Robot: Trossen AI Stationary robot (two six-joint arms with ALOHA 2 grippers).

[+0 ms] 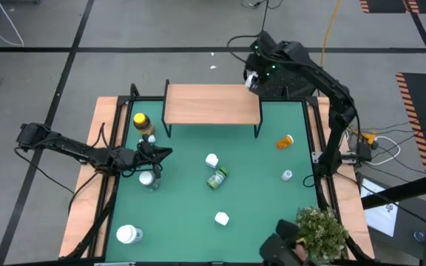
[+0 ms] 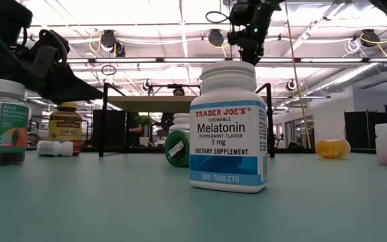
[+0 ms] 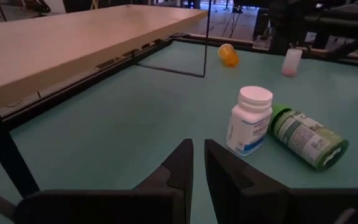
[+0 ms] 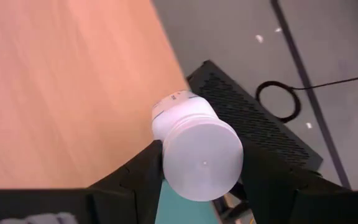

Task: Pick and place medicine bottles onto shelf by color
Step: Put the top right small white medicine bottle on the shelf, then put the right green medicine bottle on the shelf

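The light-wood shelf [image 1: 211, 103] stands at the table's far edge. My right gripper [image 1: 252, 78] hangs high over the shelf's far right corner, shut on a white bottle with a white cap [image 4: 197, 152]. My left gripper [image 1: 161, 154] is shut and holds nothing, low over the mat at the left, pointing toward an upright white bottle [image 3: 249, 121] and a green bottle [image 3: 307, 137] lying on its side. An amber bottle with a yellow cap [image 1: 143, 123] stands by the shelf's left leg. An orange bottle [image 1: 285, 141] lies at the right. My right gripper pinches the white bottle between its two fingers [image 4: 143, 171] at the cap end [image 4: 166, 155], one finger on each side. The cap faces back toward the wrist and the body [image 4: 179, 112] points out past the fingertips, slanting downward. The bottle is lifted clear, above the shelf.
More bottles stand on the green mat [image 1: 257, 207]: a clear one with a green label and a white cap beside my left gripper [image 1: 149, 179], a white one at the near left [image 1: 129, 234], a white one at the near middle [image 1: 222, 218], a small white one at the right [image 1: 287, 175]. A potted plant [image 1: 320, 230] sits at the near right corner.
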